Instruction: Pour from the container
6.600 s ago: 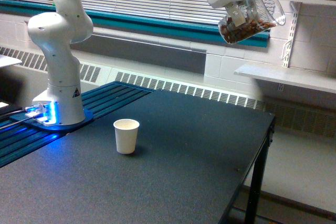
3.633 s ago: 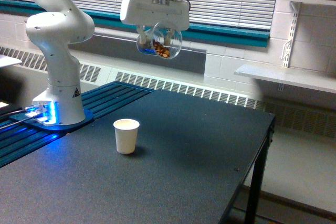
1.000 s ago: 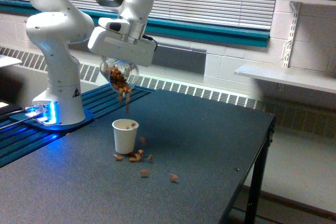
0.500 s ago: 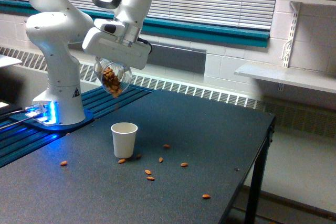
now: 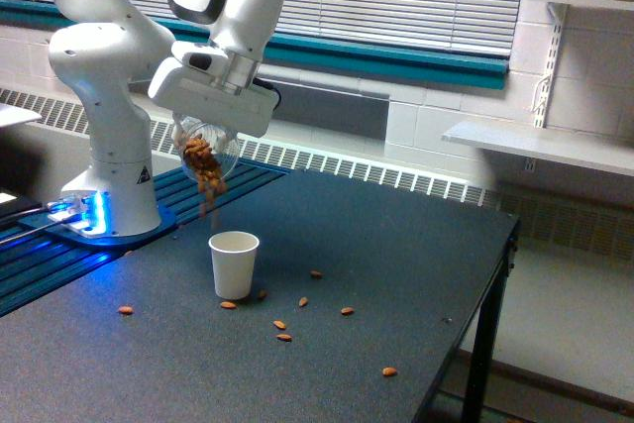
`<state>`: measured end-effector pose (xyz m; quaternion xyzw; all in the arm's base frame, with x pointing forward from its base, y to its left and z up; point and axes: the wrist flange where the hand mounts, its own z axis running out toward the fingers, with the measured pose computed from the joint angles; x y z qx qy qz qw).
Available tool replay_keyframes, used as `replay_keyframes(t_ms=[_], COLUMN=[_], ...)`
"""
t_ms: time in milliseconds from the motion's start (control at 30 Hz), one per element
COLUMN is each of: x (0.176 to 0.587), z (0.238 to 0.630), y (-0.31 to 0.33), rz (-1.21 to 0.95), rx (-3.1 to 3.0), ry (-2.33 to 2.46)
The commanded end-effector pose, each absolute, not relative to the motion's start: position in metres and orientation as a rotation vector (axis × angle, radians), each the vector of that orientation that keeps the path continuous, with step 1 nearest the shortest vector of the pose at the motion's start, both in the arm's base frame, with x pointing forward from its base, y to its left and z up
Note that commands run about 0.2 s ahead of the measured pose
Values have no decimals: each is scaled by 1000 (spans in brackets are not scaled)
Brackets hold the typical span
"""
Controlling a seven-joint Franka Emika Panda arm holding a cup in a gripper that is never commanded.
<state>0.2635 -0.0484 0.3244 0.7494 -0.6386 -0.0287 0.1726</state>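
A: Where's the container (image 5: 204,149) rn?

B: Up in the air, tipped mouth-down, held under the gripper (image 5: 203,134), above and a bit to the exterior view's left of the paper cup (image 5: 234,264). Gripper's clamped on it, fingers mostly hidden by the white hand body.

A: How's it gonna handle?

B: Thin clear plastic, prob light and a bit flexy, so squeeze too hard and it'll likely buckle. Smooth sides, maybe slippery. Best hold is around the wall near the base, which is approx where it's held now, leaving the rim free. The nuts (image 5: 205,167) are loose and hard; they look apt to bounce and roll.

A: What's diff vs half a sec ago?

B: Arm's shifted slightly to the view's left and tilted more. Nuts bunched at the rim then; now a small stream is dropping out, seemingly short of the cup on its left side. Paper cup hasn't moved. Strays on the table (image 5: 396,264) are about the same: one off to the left (image 5: 125,310), a cluster right of the cup (image 5: 282,325), one further out front (image 5: 389,371).
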Motion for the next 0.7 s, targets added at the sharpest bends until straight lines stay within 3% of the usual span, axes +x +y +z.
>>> replay_keyframes(t_ms=[33, 700], x=[250, 268], z=[306, 296], y=[-48, -41], rz=[-152, -195], rx=[2079, 2061], ry=[-1832, -1838])
